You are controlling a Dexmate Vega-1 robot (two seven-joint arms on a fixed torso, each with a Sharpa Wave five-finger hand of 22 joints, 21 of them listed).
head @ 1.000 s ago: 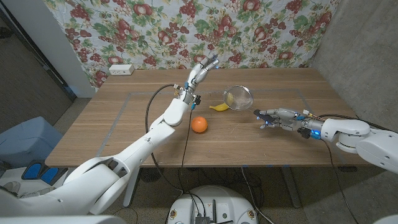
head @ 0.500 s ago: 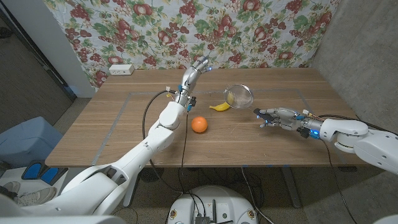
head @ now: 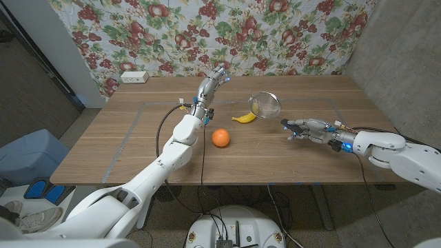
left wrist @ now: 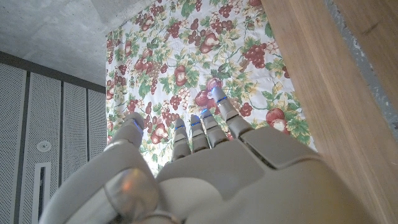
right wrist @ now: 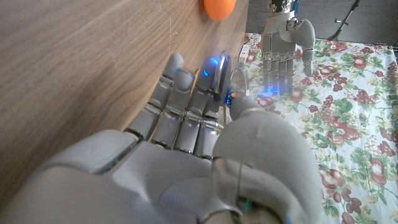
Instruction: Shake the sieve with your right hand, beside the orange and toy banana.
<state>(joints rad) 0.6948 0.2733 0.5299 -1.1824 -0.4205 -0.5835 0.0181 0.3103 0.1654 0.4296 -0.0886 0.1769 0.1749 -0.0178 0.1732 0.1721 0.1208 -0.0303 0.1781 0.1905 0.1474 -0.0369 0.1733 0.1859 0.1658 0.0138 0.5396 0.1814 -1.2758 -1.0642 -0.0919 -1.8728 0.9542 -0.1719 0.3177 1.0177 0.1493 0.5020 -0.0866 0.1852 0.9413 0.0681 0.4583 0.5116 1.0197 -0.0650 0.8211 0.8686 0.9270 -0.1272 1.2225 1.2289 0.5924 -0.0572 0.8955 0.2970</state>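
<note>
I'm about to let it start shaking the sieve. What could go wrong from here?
The sieve sits right beside the banana, so a swing may knock it or the orange. The right hand seems to hold only the handle's end, so it might slip. The left hand is raised close by.

sieve (head: 264,105): metal mesh | table (head: 124,138): matt wood | backdrop (head: 172,34): printed cloth

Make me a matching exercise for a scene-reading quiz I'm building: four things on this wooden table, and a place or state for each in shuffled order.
Things:
1. round orange fruit
2. yellow toy banana
3. round metal mesh sieve
4. robot's left hand

Place or state:
A. tilted up, handle in the right hand
B. raised, holding nothing
C. nearest the table's front edge
D. lying beside the sieve's bowl

Pairs: 1-C, 2-D, 3-A, 4-B
</note>
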